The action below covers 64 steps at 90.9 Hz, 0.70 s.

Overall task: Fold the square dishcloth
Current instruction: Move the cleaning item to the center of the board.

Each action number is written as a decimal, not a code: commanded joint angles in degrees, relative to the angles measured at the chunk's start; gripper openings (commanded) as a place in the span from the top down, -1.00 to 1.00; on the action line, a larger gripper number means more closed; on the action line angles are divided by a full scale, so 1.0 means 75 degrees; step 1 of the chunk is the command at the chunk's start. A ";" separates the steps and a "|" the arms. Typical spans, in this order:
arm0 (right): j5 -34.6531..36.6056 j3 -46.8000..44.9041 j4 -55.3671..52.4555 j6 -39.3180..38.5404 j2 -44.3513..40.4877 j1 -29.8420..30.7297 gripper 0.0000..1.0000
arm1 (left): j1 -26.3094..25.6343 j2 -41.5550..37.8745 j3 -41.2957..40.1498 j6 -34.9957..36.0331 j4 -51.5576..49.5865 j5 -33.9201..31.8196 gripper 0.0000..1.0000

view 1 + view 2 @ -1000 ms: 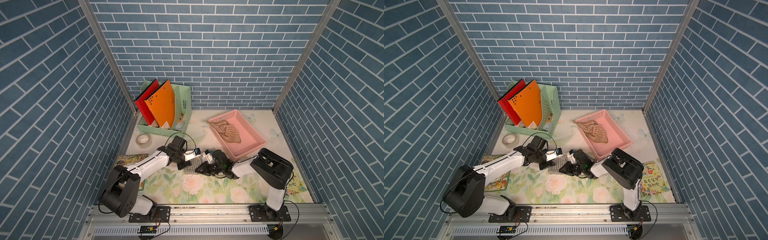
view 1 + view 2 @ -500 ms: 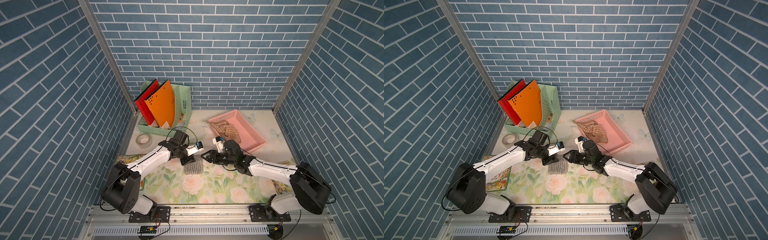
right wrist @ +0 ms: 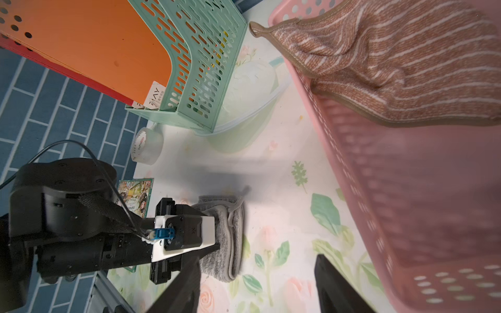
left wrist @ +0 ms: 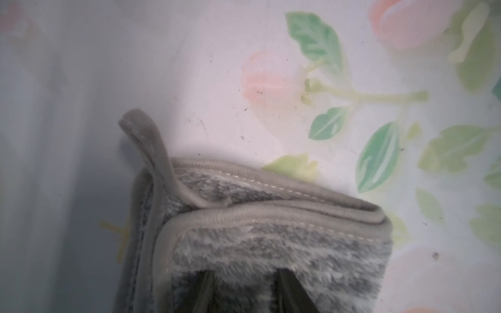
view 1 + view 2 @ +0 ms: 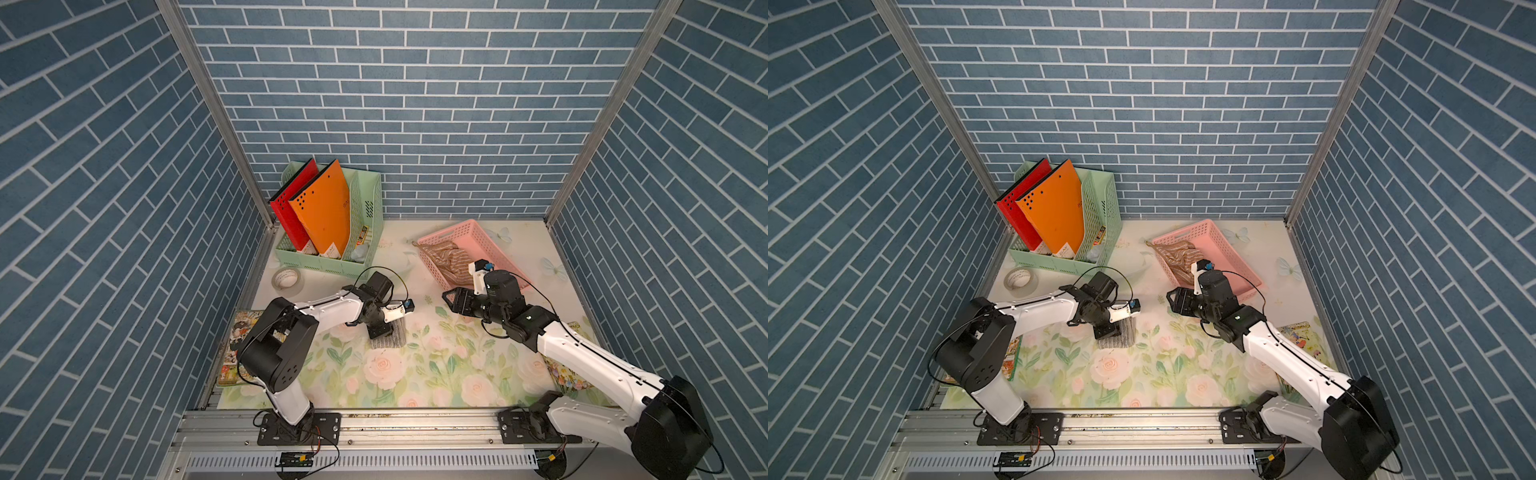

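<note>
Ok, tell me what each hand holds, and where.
Right hand: open, nothing. Left hand: on the top layer of the folded grey dishcloth; pinching or pressing, cannot tell.

Lab test booth (brick-print walls [image 5: 415,104], aluminium mounting rail [image 5: 415,432])

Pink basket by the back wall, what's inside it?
A crumpled brown striped cloth lies inside the pink basket, one corner over its rim. The right arm hides the near corner.

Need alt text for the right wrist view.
The left gripper is down on a folded grey dishcloth on the floral table mat, seen past the open, empty jaws of the right gripper. Beyond are a pink basket holding a brown striped cloth and a green file rack.
</note>
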 commanded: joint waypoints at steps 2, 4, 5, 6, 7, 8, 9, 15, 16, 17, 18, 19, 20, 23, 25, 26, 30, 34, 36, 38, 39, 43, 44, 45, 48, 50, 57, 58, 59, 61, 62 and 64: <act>0.0876 0.0615 -0.0950 -0.0797 -0.0231 -0.0086 -0.39 | 0.0193 0.0367 -0.0121 0.0337 0.0142 -0.1339 0.15; 0.1000 0.0705 -0.1065 -0.0857 -0.0242 -0.0126 -0.40 | 0.0293 0.0386 -0.0150 0.0391 0.0137 -0.1437 0.16; 0.1039 0.0744 -0.1114 -0.0887 -0.0238 -0.0151 -0.40 | 0.0351 0.0401 -0.0160 0.0412 0.0128 -0.1484 0.16; 0.1069 0.0781 -0.1150 -0.0913 -0.0236 -0.0169 -0.41 | 0.0415 0.0409 -0.0166 0.0422 0.0118 -0.1520 0.16; 0.1091 0.0781 -0.1221 -0.0938 -0.0229 -0.0190 -0.41 | 0.0476 0.0413 -0.0168 0.0433 0.0107 -0.1561 0.16; 0.1137 0.0822 -0.1256 -0.0968 -0.0225 -0.0217 -0.41 | 0.0542 0.0420 -0.0176 0.0450 0.0101 -0.1593 0.16; 0.1165 0.0861 -0.1309 -0.0995 -0.0212 -0.0249 -0.41 | 0.0610 0.0424 -0.0179 0.0471 0.0093 -0.1621 0.16; 0.1280 0.1076 -0.1491 -0.1137 -0.0136 -0.0419 -0.41 | 0.0980 0.0409 -0.0256 0.0641 0.0063 -0.1846 0.16; 0.1301 0.1111 -0.1514 -0.1156 -0.0114 -0.0444 -0.41 | 0.1058 0.0389 -0.0272 0.0689 0.0062 -0.1882 0.16; 0.1312 0.1146 -0.1526 -0.1177 -0.0086 -0.0468 -0.41 | 0.1143 0.0379 -0.0292 0.0725 0.0061 -0.1924 0.16; 0.1318 0.1175 -0.1549 -0.1193 -0.0066 -0.0503 -0.41 | 0.1227 0.0363 -0.0314 0.0778 0.0061 -0.1962 0.15; 0.1320 0.1201 -0.1561 -0.1213 -0.0045 -0.0532 -0.41 | 0.1298 0.0343 -0.0342 0.0828 0.0067 -0.2005 0.16; 0.1316 0.1226 -0.1572 -0.1235 -0.0022 -0.0576 -0.41 | 0.1375 0.0327 -0.0368 0.0882 0.0075 -0.2044 0.16; 0.1306 0.1298 -0.1590 -0.1274 0.0056 -0.0668 -0.42 | 0.1622 0.0251 -0.0440 0.1026 0.0102 -0.2170 0.16; 0.1295 0.1330 -0.1609 -0.1308 0.0105 -0.0729 -0.42 | 0.1790 0.0208 -0.0473 0.1120 0.0106 -0.2222 0.16; 0.1286 0.1349 -0.1620 -0.1323 0.0129 -0.0757 -0.42 | 0.1873 0.0183 -0.0480 0.1175 0.0113 -0.2240 0.16; 0.1295 0.1401 -0.1641 -0.1362 0.0286 -0.0912 -0.42 | 0.2250 0.0095 -0.0486 0.1356 0.0045 -0.2276 0.16; 0.1364 0.1437 -0.1653 -0.1419 0.0442 -0.1022 -0.42 | 0.2651 0.0016 -0.0468 0.1522 -0.0024 -0.2287 0.16; 0.1406 0.1459 -0.1651 -0.1438 0.0506 -0.1090 -0.42 | 0.2856 -0.0032 -0.0465 0.1604 -0.0048 -0.2292 0.16; 0.1435 0.1461 -0.1636 -0.1451 0.0578 -0.1148 -0.42 | 0.3015 -0.0094 -0.0458 0.1686 -0.0072 -0.2287 0.16; 0.1443 0.1473 -0.1633 -0.1459 0.0623 -0.1177 -0.42 | 0.3095 -0.0126 -0.0455 0.1721 -0.0082 -0.2279 0.16; 0.1491 0.1491 -0.1595 -0.1481 0.0791 -0.1313 -0.42 | 0.3362 -0.0251 -0.0444 0.1821 -0.0114 -0.2199 0.16; 0.1518 0.1494 -0.1584 -0.1492 0.0841 -0.1342 -0.42 | 0.3403 -0.0275 -0.0436 0.1836 -0.0121 -0.2176 0.16; 0.1550 0.1507 -0.1578 -0.1503 0.0890 -0.1368 -0.42 | 0.3441 -0.0316 -0.0433 0.1849 -0.0130 -0.2159 0.16; 0.1609 0.1560 -0.1547 -0.1538 0.1036 -0.1465 -0.42 | 0.3503 -0.0393 -0.0413 0.1843 -0.0165 -0.2094 0.16; 0.1652 0.1604 -0.1516 -0.1570 0.1147 -0.1529 -0.42 | 0.3511 -0.0448 -0.0384 0.1837 -0.0210 -0.2047 0.16; 0.1694 0.1807 -0.1426 -0.1681 0.1669 -0.1760 -0.42 | 0.3514 -0.0607 -0.0141 0.1655 -0.0453 -0.1667 0.14; 0.1714 0.1845 -0.1423 -0.1697 0.1760 -0.1788 -0.42 | 0.3514 -0.0617 -0.0080 0.1612 -0.0524 -0.1576 0.14; 0.1723 0.1900 -0.1427 -0.1717 0.1847 -0.1819 -0.42 | 0.3514 -0.0645 -0.0014 0.1573 -0.0589 -0.1490 0.14; 0.1792 0.1982 -0.1437 -0.1767 0.2033 -0.1858 -0.43 | 0.3514 -0.0675 0.0123 0.1497 -0.0711 -0.1349 0.13; 0.1833 0.2021 -0.1440 -0.1799 0.2118 -0.1872 -0.43 | 0.3514 -0.0704 0.0216 0.1439 -0.0776 -0.1276 0.13; 0.1872 0.2114 -0.1443 -0.1866 0.2238 -0.1891 -0.43 | 0.3514 -0.0754 0.0374 0.1337 -0.0878 -0.1146 0.10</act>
